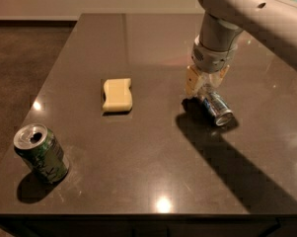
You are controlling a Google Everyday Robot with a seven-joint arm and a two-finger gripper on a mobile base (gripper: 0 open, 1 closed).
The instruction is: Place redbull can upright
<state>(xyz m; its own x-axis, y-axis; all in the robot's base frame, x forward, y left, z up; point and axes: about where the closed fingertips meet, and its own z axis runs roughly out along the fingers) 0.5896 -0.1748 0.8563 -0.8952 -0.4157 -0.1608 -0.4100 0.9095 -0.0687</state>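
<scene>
The redbull can (216, 108) is slim and silver with blue panels. It lies on its side on the dark table (153, 172), right of centre, with its shiny end pointing toward the front right. My gripper (205, 84) hangs down from the grey arm (246, 9) and sits right at the can's far end, low over the tabletop. The can's far end is partly hidden behind the gripper.
A yellow sponge (117, 95) lies flat near the table's middle. A wider green can (41, 153) stands upright near the front left corner. The table's left edge drops to a brown floor (19, 68).
</scene>
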